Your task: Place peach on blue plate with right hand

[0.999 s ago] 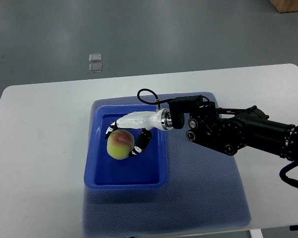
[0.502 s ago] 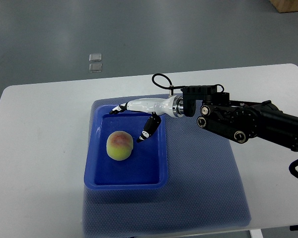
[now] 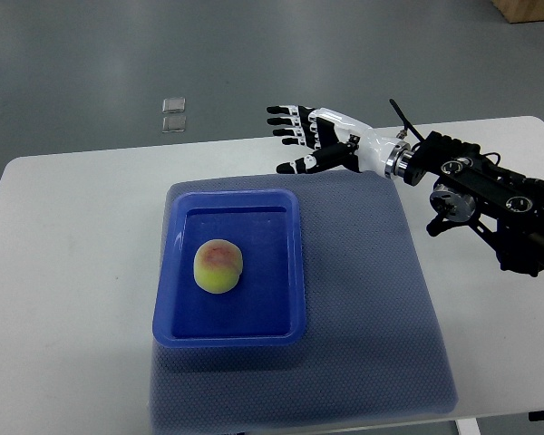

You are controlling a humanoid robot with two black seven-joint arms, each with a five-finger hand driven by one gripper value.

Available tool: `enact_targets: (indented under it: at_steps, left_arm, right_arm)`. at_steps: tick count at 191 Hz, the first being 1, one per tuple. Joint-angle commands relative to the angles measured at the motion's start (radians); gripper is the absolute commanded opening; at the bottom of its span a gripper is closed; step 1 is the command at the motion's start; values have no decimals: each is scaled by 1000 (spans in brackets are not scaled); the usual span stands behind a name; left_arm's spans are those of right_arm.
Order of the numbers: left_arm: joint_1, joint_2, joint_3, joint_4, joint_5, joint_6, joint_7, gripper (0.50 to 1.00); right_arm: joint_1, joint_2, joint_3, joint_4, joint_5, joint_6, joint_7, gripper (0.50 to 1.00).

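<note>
A yellow-green peach (image 3: pixel 219 266) with a red blush lies inside the blue plate (image 3: pixel 293 272), a rectangular tray, left of its middle. My right hand (image 3: pixel 301 138) hovers beyond the tray's far right corner, well apart from the peach, with its fingers spread and nothing in them. Its black arm (image 3: pixel 490 195) reaches in from the right edge. No left arm shows.
The tray rests on a blue-grey mat (image 3: pixel 372 299) on a white table (image 3: pixel 68 272). Two small clear squares (image 3: pixel 173 114) lie on the grey floor past the table's far edge. A wooden corner (image 3: pixel 530 9) shows at top right.
The right hand let go of the peach, which stays in the tray. It then lifted and drew back up and to the right, past the tray's far edge, its fingers spreading.
</note>
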Motion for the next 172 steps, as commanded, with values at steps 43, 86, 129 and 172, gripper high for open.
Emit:
enact_targets:
  at_steps: [43,86,129,172]
  left_arm:
    - [2,0,1,-1,1,-1,0,1000]
    - [2,0,1,-3,1,-1,0,1000]
    - [2,0,1,-3,1,-1,0,1000]
    - [2,0,0,-3,1,-1,0,1000]
  right_arm:
    - [-147,-31,51,-5,503,-65,-114,928]
    - [-199,-30,52,-6,539,-70,-102,928]
    - [-204,-33,52,-13,538,-67,-102,928]
    - [-209,-33,52,-13,538,-67,-102,928]
